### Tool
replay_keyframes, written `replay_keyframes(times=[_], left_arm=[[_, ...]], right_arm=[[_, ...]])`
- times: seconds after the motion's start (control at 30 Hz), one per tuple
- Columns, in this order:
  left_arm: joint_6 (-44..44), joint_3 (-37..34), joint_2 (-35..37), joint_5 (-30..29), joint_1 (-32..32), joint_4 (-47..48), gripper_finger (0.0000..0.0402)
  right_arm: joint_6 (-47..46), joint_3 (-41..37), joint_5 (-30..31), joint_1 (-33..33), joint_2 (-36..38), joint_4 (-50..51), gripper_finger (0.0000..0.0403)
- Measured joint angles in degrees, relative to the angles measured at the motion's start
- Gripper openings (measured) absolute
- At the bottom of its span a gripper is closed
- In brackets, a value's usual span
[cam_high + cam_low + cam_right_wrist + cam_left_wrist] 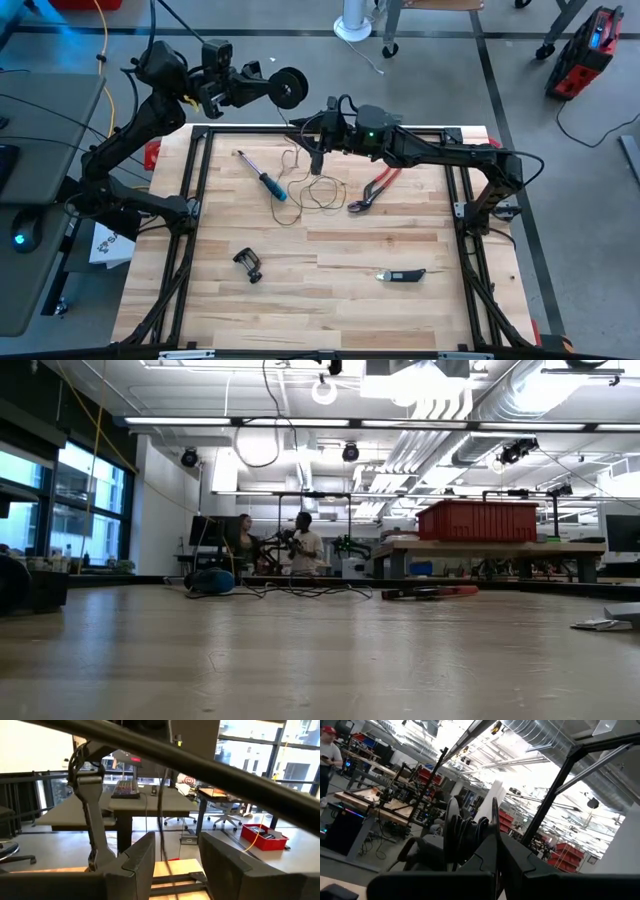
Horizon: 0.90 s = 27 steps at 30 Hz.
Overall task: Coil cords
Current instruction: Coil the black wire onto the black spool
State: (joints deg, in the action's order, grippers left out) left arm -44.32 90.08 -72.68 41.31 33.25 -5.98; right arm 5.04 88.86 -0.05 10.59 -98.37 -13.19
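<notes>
My left pincer [262, 88] clenches the small black reel [288, 88] beyond the table's [330, 290] far edge, my right pincer [317, 160] stands parted around the hair-thin cord [305, 188], light, limp and tangle-prone, looped near the far edge.

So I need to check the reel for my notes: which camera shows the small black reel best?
The high view: the reel shows whole, held up by the left gripper beyond the table's far edge. The left wrist view shows it close but edge-on. The low and right wrist views don't show it.
</notes>
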Motion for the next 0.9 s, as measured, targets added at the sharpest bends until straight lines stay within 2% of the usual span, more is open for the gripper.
replay_keyframes(times=[0.3,0.6,0.9], left_arm=[[0.01,0.0,-0.18,0.07,-0.08,0.02,0.0],[0.08,0.0,-0.23,-0.5,-0.08,-0.13,0.0],[0.03,0.0,-0.23,-0.47,-0.08,-0.21,0.0]], right_arm=[[0.42,0.0,-2.12,-0.07,0.0,0.06,0.0142],[0.0,0.0,-2.1,-0.07,-1.38,-1.73,0.0082],[-0.04,0.0,-0.78,-0.5,-2.96,-2.58,0.0074]])
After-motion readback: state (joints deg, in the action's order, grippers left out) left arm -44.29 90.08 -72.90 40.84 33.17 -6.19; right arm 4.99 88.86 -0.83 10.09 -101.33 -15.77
